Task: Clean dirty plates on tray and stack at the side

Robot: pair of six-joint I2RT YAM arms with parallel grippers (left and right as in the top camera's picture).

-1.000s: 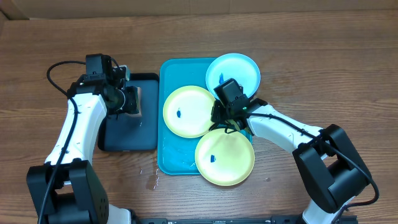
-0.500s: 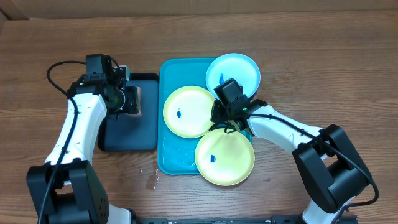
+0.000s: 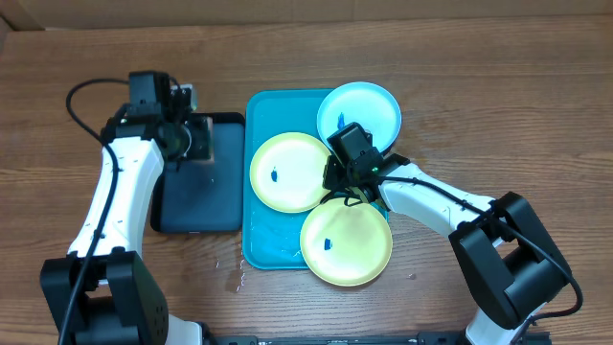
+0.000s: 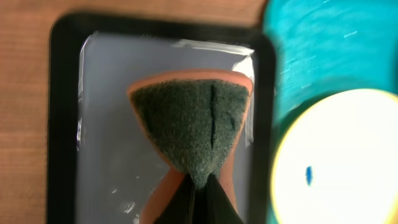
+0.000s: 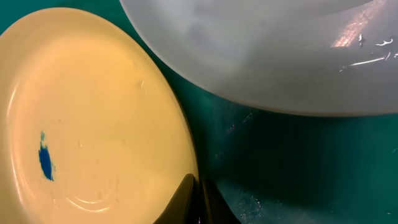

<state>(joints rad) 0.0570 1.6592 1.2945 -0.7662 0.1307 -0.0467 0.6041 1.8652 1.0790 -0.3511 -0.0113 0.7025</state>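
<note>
The upper yellow-green plate [image 3: 290, 172] lies flat on the tray [image 3: 268, 240], directly to the right of my left claw [image 4: 198, 186], which grips the sponge [image 4: 189, 121] above the black tray [image 3: 196, 206]. My right claw [image 5: 198, 199] is clenched on that plate's right rim.

Three plates sit on one turquoise tray [image 3: 263, 251]: the left yellow-green plate [image 3: 290, 172], the near yellow-green plate [image 3: 346, 242] and one light blue plate [image 3: 369, 107]. Each bears one blue smudge [image 3: 275, 175], three altogether. Left of it: one black tray [image 3: 196, 206], one sponge [image 4: 189, 127].
</note>
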